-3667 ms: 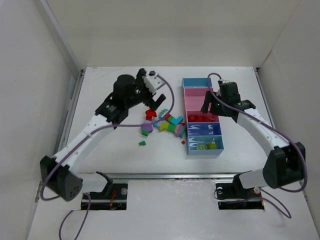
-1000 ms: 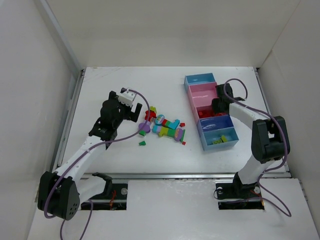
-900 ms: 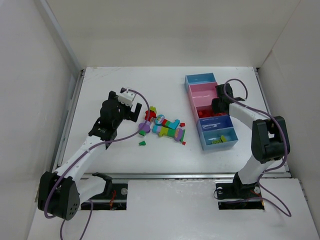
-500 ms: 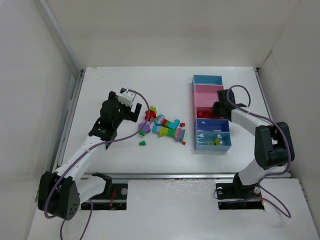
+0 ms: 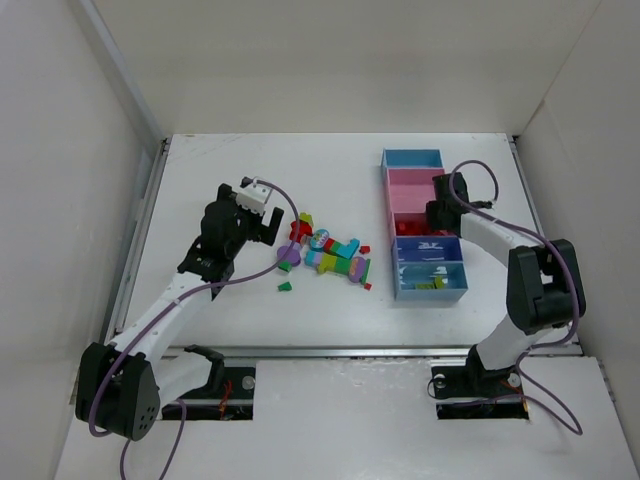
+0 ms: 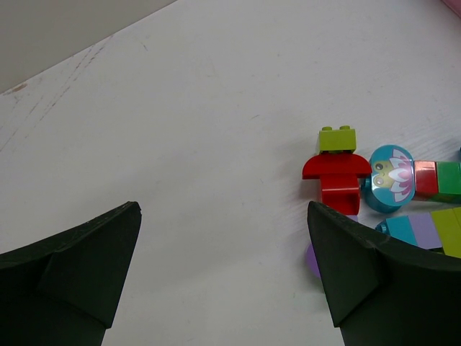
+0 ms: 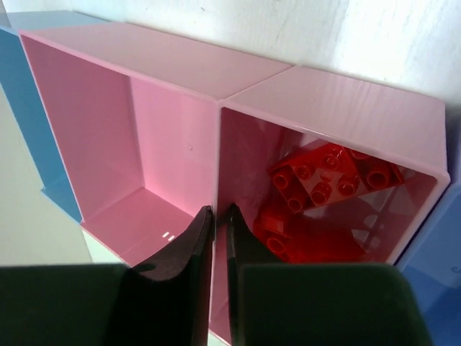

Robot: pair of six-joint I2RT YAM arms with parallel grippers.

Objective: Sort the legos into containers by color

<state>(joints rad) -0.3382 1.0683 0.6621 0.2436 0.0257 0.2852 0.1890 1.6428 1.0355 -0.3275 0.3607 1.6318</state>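
The legos [image 5: 335, 255] lie in a loose pile mid-table, with a small green one [image 5: 285, 286] apart in front. The containers [image 5: 388, 195] form one strip at the right: light blue, two pink, blue, light blue. Red legos [image 7: 331, 176] fill the second pink bin. My right gripper [image 7: 218, 210] straddles the wall between the two pink bins, its jaws closed narrowly around that wall. My left gripper [image 6: 223, 209] hangs wide open over bare table left of the pile, nothing between its fingers. Ahead of it are a red arch [image 6: 336, 176], a lime brick [image 6: 337, 137] and a teal disc [image 6: 390, 176].
White walls enclose the table on the left, back and right. The nearest bin holds yellow-green bricks [image 5: 425, 284]. A purple piece [image 5: 290, 258] sits at the pile's left edge, close to my left gripper [image 5: 270, 228].
The container strip has swung from slanted to square with the table and shifted, with my right gripper on its divider wall. The left arm has moved down and sideways.
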